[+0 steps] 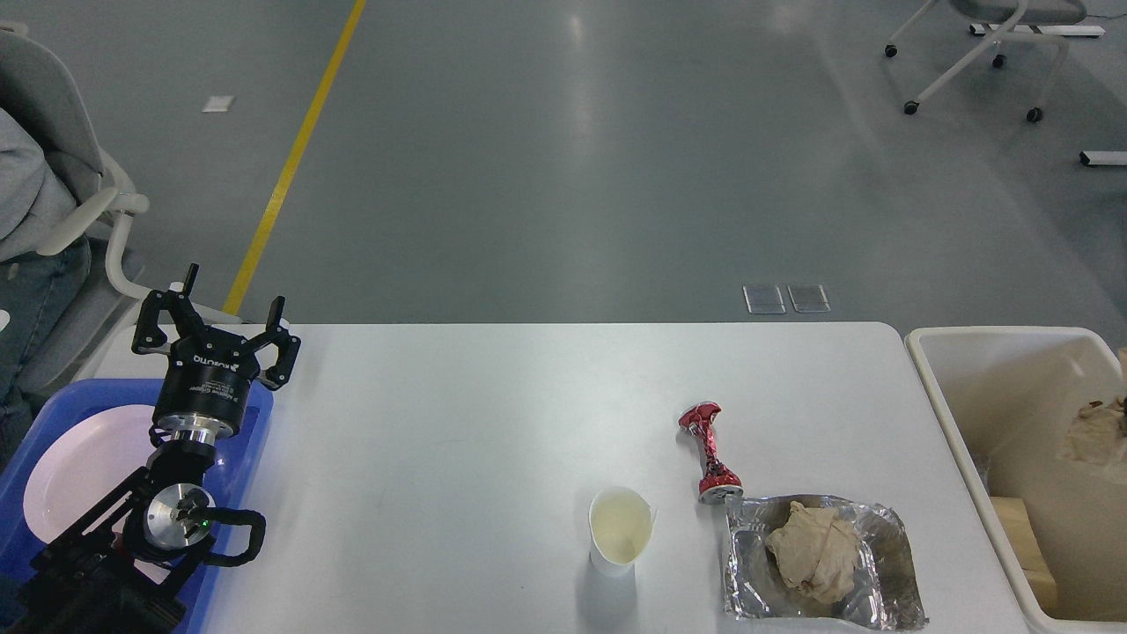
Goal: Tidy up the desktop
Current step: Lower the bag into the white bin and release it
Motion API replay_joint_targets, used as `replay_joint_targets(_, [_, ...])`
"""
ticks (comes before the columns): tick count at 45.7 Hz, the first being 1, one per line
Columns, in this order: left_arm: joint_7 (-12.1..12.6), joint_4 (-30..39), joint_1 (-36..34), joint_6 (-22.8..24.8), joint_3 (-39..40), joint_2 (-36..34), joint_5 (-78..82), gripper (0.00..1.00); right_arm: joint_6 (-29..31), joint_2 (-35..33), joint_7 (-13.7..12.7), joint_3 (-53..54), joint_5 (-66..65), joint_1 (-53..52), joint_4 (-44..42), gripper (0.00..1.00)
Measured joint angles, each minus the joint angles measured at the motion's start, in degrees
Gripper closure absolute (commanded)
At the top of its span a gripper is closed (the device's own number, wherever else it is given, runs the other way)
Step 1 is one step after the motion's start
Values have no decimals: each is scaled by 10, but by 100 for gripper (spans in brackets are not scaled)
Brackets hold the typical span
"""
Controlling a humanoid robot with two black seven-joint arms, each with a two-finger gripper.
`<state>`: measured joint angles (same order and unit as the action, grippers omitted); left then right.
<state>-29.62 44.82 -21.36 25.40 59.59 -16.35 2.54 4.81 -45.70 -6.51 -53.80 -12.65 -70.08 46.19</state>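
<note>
Progress looks partial. Crumpled brown paper (1094, 430) is still held by the right gripper over the cream rectangular plastic bin (933, 374) that stands just beside the right end of the wide white table (493, 414), and a tan block (1021, 537) sits lower in the same bin, so some rubbish seems already cleared.

Three things remain on the table, all toward that bin end. A crushed red metal can (710, 451) lies on its side. Just beside its lower end sits a crinkled silver foil tray (885, 577) holding a wad of brown paper (814, 550); whether can and tray touch I cannot tell. A white paper cup (621, 528) stands upright near the tray, on the side away from the bin, and apart from it.

At the table's far end from the bin, a blue plastic tray (255, 414) holds a white round plate (79, 467). The left gripper (224, 321) hovers over that tray's corner, fingers spread apart and holding nothing. The right gripper is out of sight.

By my judgement the can, foil tray and cup are left to remove.
</note>
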Motion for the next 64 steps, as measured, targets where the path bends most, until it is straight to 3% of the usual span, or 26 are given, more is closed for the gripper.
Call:
replay_joint_targets(5, [0,0,0,0,0,0,0,4,-11,47,-1,83,-2,116,-100,100])
replay_joint_targets(13, [0,0,0,0,0,0,0,4,-45,161,3,130,6,254,-269,100])
replay_joint_targets(24, [0,0,0,0,0,0,0,4,-93,265,0,138,7,335,-371,100])
replay_joint_targets(42, [0,0,0,0,0,0,0,4,-98,313,-6,137,7,359,-405,100])
replay_joint_targets(63, [0,0,0,0,0,0,0,4,-97,273,-6,146,22,358,-401,100])
replay_joint_targets(64, [0,0,0,0,0,0,0,4,-97,272,-6,146,23,358,-401,89])
